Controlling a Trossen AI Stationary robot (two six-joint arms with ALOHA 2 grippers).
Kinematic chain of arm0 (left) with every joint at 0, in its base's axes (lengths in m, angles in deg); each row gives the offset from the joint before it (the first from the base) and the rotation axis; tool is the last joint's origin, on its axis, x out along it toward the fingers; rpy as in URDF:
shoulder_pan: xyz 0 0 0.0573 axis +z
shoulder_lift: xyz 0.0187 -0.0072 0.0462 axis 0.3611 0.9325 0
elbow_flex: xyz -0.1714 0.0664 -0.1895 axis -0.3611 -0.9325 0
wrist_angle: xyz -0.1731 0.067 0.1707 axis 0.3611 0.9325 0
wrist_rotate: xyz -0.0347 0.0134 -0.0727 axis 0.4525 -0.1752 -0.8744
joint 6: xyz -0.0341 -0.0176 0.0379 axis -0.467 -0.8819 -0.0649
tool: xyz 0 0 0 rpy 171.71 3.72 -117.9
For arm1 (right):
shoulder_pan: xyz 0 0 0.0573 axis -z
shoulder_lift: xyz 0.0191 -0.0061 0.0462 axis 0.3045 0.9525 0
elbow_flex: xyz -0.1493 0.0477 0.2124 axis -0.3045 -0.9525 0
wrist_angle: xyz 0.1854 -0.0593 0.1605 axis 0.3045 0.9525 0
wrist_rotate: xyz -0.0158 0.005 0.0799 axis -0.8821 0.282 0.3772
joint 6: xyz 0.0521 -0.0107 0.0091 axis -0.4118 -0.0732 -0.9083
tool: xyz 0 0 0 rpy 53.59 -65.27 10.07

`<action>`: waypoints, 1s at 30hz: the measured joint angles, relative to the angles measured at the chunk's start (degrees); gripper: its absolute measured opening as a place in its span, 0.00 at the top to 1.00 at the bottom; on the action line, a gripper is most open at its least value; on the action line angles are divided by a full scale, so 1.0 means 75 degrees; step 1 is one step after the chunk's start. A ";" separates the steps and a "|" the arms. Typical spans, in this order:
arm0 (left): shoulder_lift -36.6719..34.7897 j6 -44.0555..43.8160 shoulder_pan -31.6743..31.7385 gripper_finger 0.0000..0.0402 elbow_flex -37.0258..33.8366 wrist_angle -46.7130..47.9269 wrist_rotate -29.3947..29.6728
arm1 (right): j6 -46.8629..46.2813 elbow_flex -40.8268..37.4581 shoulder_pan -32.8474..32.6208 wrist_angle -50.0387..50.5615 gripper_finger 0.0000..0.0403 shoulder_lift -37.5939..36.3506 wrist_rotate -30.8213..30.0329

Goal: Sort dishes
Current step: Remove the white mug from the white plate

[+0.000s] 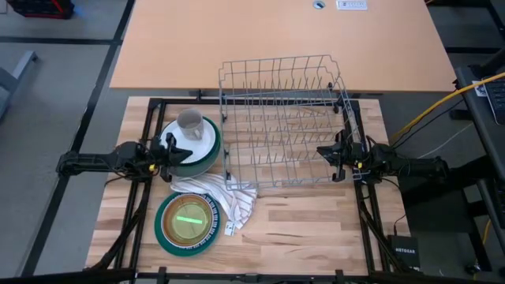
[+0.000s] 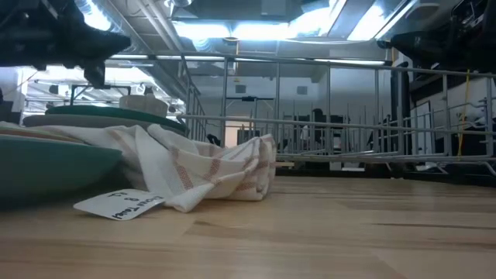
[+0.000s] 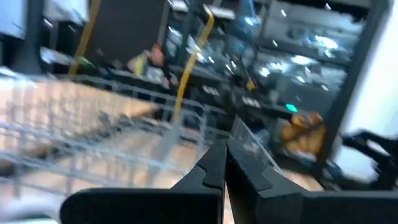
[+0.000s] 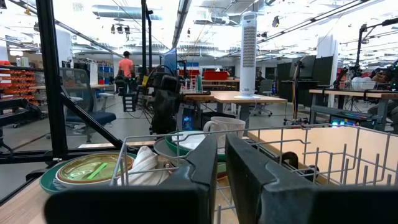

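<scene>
No dish is yet seen in the wire rack [image 1: 286, 118]; both stacks [image 1: 192, 146] remain on the worktop [image 1: 308, 221], while the left hand [image 1: 170, 155] and right hand [image 1: 323, 153] are kept closed and empty.

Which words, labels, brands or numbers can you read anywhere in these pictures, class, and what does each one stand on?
"NETGEAR": on the small black box on the table's right front corner, high view.
Label on the tan table: printed, too small to read.
Paper tag on the striped cloth: faint marks, too blurred to read.
Nothing else legible.
</scene>
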State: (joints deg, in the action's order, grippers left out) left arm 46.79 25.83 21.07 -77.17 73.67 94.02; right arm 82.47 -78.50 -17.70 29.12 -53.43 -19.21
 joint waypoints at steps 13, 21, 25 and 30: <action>0.0000 0.2311 0.0003 0.65 0.0003 -0.0302 0.1985 | 0.0000 0.0000 -0.0002 -0.0001 0.91 -0.0001 0.0002; 0.0000 0.4761 0.0003 0.54 0.0174 -0.0278 0.3126 | 0.0000 0.0000 0.0001 -0.0003 0.91 0.0000 0.0000; 0.0000 0.4764 0.0006 0.54 0.0735 0.0191 0.3563 | 0.0000 0.0000 0.0001 -0.0006 0.91 0.0000 0.0002; 0.0146 0.4062 0.0006 0.54 0.1968 0.2706 0.3597 | 0.0000 0.0000 -0.0002 -0.0007 0.91 0.0000 0.0002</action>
State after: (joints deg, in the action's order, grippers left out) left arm 47.89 56.29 21.11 -62.42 93.96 121.00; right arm 82.47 -78.50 -17.72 29.07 -53.43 -19.19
